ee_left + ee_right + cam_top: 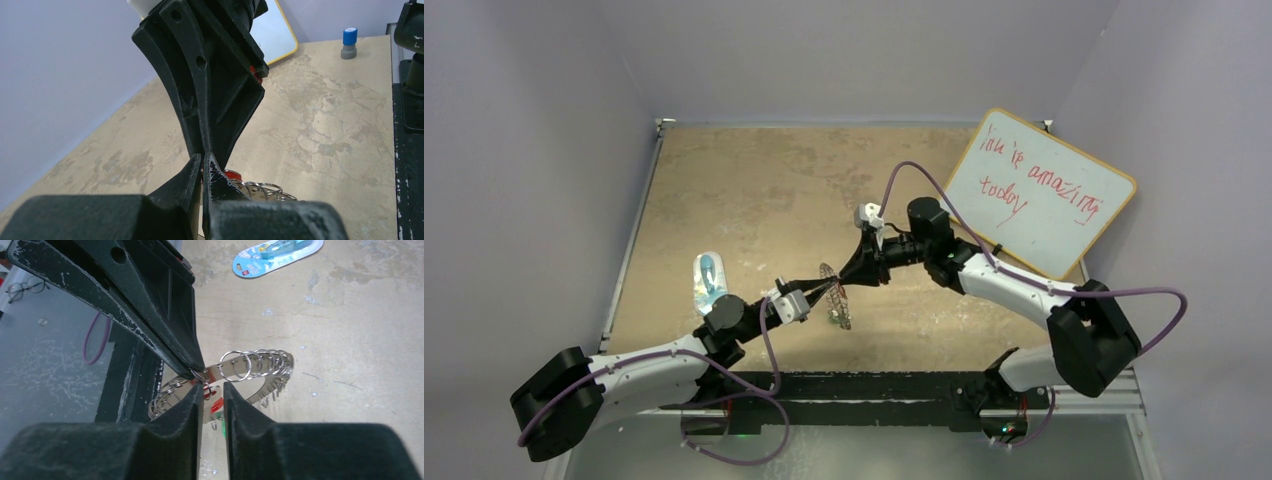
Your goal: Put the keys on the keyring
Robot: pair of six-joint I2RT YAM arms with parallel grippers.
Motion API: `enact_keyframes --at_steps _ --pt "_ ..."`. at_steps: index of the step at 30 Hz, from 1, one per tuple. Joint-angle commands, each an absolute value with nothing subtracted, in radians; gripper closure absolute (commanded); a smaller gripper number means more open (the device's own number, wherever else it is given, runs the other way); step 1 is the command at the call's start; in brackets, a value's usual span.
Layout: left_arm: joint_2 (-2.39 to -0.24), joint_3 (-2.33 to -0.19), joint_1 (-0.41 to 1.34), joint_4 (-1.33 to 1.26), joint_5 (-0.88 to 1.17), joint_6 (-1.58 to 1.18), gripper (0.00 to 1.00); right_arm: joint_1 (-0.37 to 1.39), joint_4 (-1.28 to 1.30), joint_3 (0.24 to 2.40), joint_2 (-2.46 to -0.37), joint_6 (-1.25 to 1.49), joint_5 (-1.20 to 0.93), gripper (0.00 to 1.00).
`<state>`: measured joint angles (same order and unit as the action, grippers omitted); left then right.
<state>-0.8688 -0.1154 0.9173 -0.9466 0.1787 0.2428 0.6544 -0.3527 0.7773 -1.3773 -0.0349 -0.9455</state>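
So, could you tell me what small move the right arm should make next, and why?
Probably close the right gripper on the red key: its head sits between slightly parted jaws, close by the keyring pinched by the left gripper.

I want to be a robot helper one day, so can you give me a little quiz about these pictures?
1. True or false: the keyring lies flat with no gripper on it.
2. What colours are the heads of the keys beside it? A red and green; B blue and yellow; C black and white.
3. Fill in: the board with red writing sits in the far ___ corner.

Key:
1. False. The left gripper pinches its rim and holds it up.
2. A.
3. Right.
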Motion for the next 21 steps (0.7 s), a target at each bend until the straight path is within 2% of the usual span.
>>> enact_keyframes --at_steps 1,4,21 --pt "-0.865 -0.138 0.916 -1.003 0.192 0.235 1.0 0.66 -0.374 0.795 -1.388 -0.03 -0.977 0.83" --pt "-0.865 -0.138 0.916 -1.003 0.191 0.236 1.0 0.66 -0.355 0.799 -1.402 -0.038 -0.977 1.0" --pt "-0.867 -0.129 0.917 -1.019 0.19 0.233 1.0 0.674 -0.348 0.799 -1.456 -0.052 -0.919 1.0"
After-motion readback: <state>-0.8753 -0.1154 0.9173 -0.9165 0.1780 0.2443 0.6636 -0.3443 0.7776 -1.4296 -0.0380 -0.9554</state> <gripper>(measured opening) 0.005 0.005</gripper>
